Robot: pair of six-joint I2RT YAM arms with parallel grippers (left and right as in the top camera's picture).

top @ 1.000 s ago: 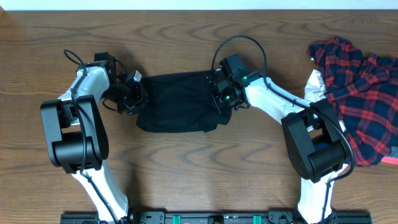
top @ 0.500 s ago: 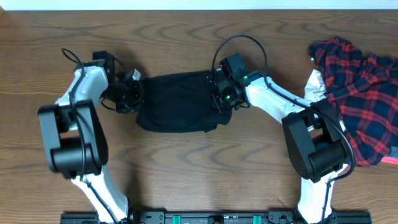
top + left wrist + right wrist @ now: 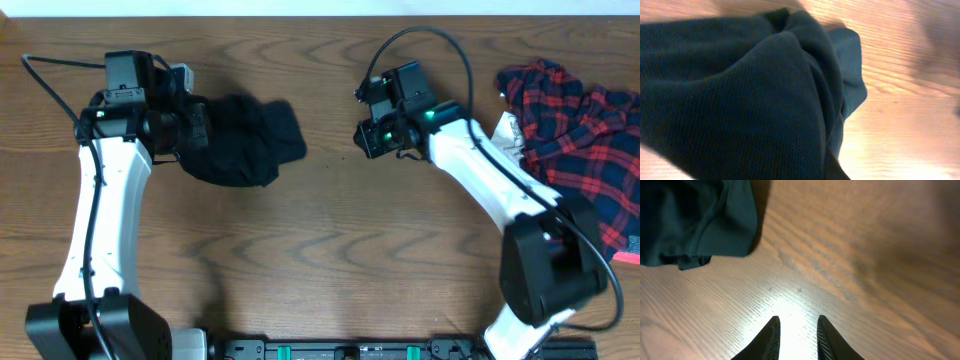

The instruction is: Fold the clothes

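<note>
Above the brown wood-grain surface [image 3: 350, 250] a black knit garment [image 3: 245, 145] hangs bunched into a rumpled heap in the left half of the overhead view, well apart from the other clothes. Its left side is gathered up against the left hand [image 3: 190, 125], which is clenched on the cloth there. The rest of the heap spreads to the right and toward the near edge, with one rounded lobe reaching furthest right. In the left wrist view the black garment [image 3: 740, 100] fills most of the picture. Its fine pique weave is plain to see, with a thick fold running down the middle and a loose flap hanging above the wood at the right. The fingers themselves are hidden in that view. The right hand [image 3: 368, 135] hangs over bare wood to the right of the heap, apart from it and touching no cloth. From its own wrist camera the right hand [image 3: 797, 330] is released. The two dark fingertips stand a little apart with only brightly lit wood grain between them. A corner of the black garment [image 3: 690, 215] lies in the upper left of that picture, clear of the fingers. At the far right of the surface a red-and-navy plaid garment [image 3: 570, 150] lies crumpled in a loose pile. A white piece of cloth [image 3: 505, 135] shows just beside its left edge, partly behind the right arm.
</note>
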